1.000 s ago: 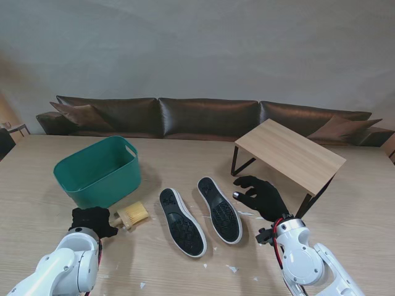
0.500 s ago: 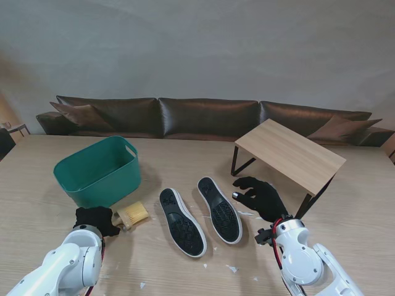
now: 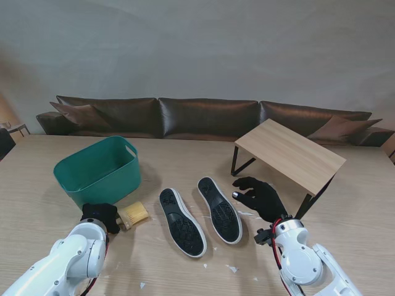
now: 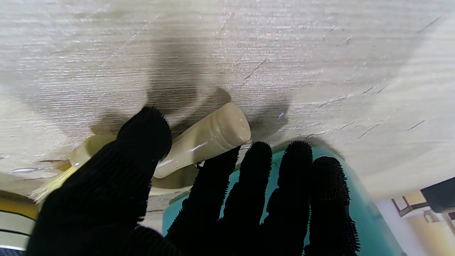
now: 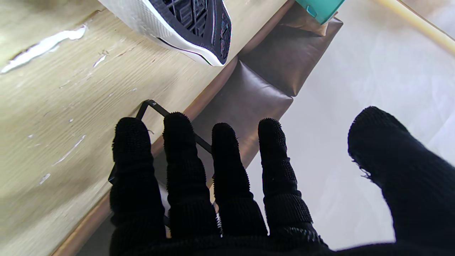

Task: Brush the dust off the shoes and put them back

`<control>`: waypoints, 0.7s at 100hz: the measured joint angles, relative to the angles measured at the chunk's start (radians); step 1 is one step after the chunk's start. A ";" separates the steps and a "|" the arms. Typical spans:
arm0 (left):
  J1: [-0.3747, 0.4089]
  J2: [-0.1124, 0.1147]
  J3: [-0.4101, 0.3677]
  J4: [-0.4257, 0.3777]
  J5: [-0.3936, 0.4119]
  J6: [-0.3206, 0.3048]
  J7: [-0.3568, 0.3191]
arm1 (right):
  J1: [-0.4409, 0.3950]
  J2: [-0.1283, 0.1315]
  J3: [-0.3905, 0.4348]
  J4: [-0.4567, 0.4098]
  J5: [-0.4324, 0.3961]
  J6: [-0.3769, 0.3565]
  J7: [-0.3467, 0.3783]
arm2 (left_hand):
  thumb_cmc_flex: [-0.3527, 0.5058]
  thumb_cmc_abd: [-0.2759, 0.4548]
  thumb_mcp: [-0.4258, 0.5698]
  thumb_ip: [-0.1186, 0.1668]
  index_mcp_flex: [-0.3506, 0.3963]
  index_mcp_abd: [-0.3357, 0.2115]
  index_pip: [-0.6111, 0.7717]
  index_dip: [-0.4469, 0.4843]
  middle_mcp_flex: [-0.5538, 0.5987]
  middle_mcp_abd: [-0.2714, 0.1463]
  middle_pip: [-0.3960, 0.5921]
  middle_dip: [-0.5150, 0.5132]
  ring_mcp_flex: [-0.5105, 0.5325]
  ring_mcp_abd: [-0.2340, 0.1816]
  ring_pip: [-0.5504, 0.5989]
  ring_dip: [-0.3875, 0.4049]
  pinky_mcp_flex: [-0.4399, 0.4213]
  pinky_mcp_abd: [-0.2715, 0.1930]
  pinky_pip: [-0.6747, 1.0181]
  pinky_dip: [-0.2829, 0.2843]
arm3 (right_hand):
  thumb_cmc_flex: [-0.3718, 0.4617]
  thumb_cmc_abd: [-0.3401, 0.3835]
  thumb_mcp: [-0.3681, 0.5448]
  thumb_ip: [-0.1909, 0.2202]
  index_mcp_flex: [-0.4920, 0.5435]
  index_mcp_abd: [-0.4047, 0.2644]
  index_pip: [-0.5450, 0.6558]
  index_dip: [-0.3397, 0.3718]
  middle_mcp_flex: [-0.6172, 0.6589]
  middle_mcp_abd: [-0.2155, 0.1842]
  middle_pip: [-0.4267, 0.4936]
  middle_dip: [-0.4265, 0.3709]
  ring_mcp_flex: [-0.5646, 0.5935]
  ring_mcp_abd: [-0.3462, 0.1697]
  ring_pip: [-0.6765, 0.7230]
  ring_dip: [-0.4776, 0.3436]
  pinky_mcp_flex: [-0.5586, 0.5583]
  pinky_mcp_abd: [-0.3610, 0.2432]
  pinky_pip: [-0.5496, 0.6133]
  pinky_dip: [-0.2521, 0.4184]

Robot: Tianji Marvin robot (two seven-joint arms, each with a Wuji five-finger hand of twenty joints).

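from the stand's view the two shoes lie sole-up side by side in the middle of the table, the left shoe (image 3: 181,222) nearer to me and the right shoe (image 3: 219,209) just beside it toward the right, with pale scraps of debris (image 3: 232,268) scattered near them. the brush (image 3: 132,215) lies between the left shoe and the green basket (image 3: 99,171), bristles toward the shoes, and the left hand (image 3: 100,215) sits at its handle end; from here it is hard to tell whether the hand grips it. the left wrist view settles more: the cream handle (image 4: 202,140) rests on the table top with the thumb on one side and the fingers (image 4: 220,177) on the other, spread and not yet wrapped, so the left hand (image 4: 185,199) is released and holds nothing. that view also shows the basket's green rim close past the fingertips. the right hand (image 3: 261,196) hovers beside the right shoe, near the small wooden stand (image 3: 290,153), fingers apart and empty. the right wrist view confirms the splayed fingers (image 5: 177,170) and shows the heel of a shoe (image 5: 188,28), the stand's black metal leg (image 5: 167,128), and the brown sofa (image 5: 263,85) beyond the table edge.
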 measured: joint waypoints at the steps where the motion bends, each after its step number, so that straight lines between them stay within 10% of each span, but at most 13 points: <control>1: -0.003 0.000 0.002 0.002 0.003 -0.003 -0.003 | 0.000 0.000 0.000 0.000 0.001 0.000 0.000 | 0.013 -0.007 -0.011 0.000 0.000 0.000 0.017 0.009 0.004 -0.001 0.016 0.003 0.007 -0.002 0.008 0.002 0.004 0.000 0.006 0.001 | 0.000 0.000 0.000 0.000 0.000 0.000 0.000 0.000 0.000 0.000 0.000 0.000 0.000 0.000 0.000 0.000 0.000 0.000 0.000 0.000; 17: -0.045 0.007 0.030 0.031 0.018 -0.052 -0.020 | 0.003 -0.002 -0.001 0.004 0.011 0.001 -0.001 | 0.084 -0.026 -0.033 -0.023 0.052 -0.111 0.304 0.051 0.068 -0.048 0.065 0.076 0.080 -0.041 0.103 0.048 0.074 -0.013 0.102 0.002 | 0.000 0.000 0.000 0.000 0.000 0.011 0.000 0.000 0.001 0.002 0.000 0.000 0.000 0.000 0.002 0.000 0.000 0.000 0.000 0.000; 70: -0.082 0.009 0.038 0.066 0.020 -0.164 -0.010 | 0.010 -0.007 -0.003 0.014 0.036 0.007 -0.002 | 0.093 -0.124 0.087 -0.056 0.064 -0.091 0.417 -0.027 0.417 -0.123 0.065 0.197 0.496 -0.150 0.219 0.047 0.432 -0.023 0.207 -0.088 | 0.000 0.000 0.000 0.000 0.000 0.029 0.000 -0.005 0.013 0.009 0.001 0.000 0.011 0.011 0.002 0.001 0.000 0.000 0.014 0.000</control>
